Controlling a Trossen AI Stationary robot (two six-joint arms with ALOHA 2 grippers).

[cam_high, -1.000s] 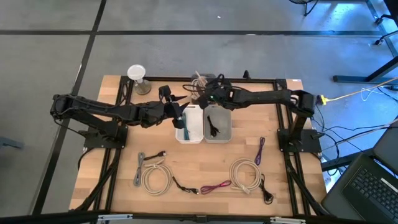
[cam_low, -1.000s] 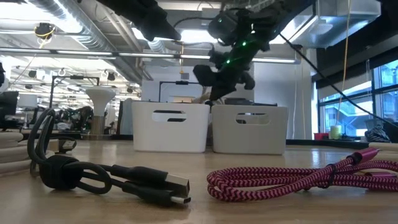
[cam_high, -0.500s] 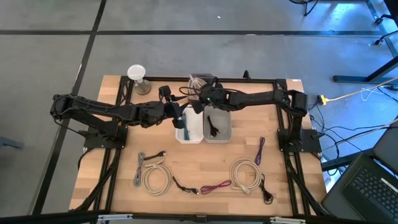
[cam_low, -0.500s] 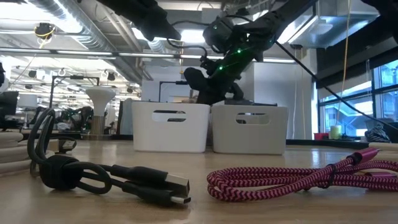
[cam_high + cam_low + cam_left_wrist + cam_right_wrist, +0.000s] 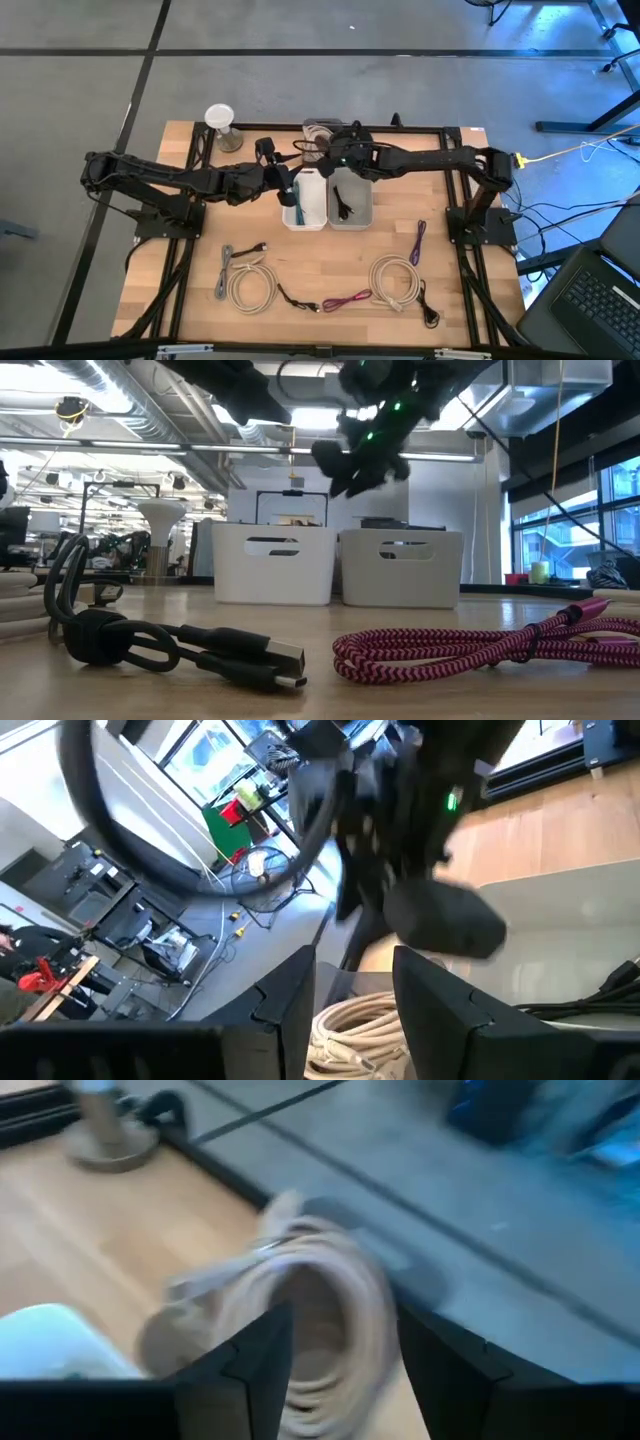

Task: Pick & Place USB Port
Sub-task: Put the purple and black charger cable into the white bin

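The wooden table (image 5: 200, 250) is filling the middle of the high view. The left arm (image 5: 160, 178) is reaching in from the left of the frame and the right arm (image 5: 430, 158) from the right, both ending near the upper centre.

Two white bins are standing side by side at the table's centre. The left bin (image 5: 314, 208) is holding a bluish cable (image 5: 299, 205), and the right bin (image 5: 360, 208) a black cable (image 5: 343, 203).

Loose cables are lying across the lower part of the frame: two beige coils (image 5: 250, 288), a purple cable (image 5: 418, 240) and a magenta cable (image 5: 345, 300).

The beige cable coil (image 5: 318, 129) is lying in a dark grey bin at the upper centre, just above the white bins in the frame and outside both of them.

The right gripper (image 5: 338, 152) is hovering just beside that coil, above the top edge of the bins. In its wrist view its fingers (image 5: 250, 1370) are standing apart with nothing between them, the coil lying beyond.

The left gripper (image 5: 288, 186) is hanging at the left bin's left edge. Its fingers (image 5: 290, 1010) are also spread and gripping nothing.
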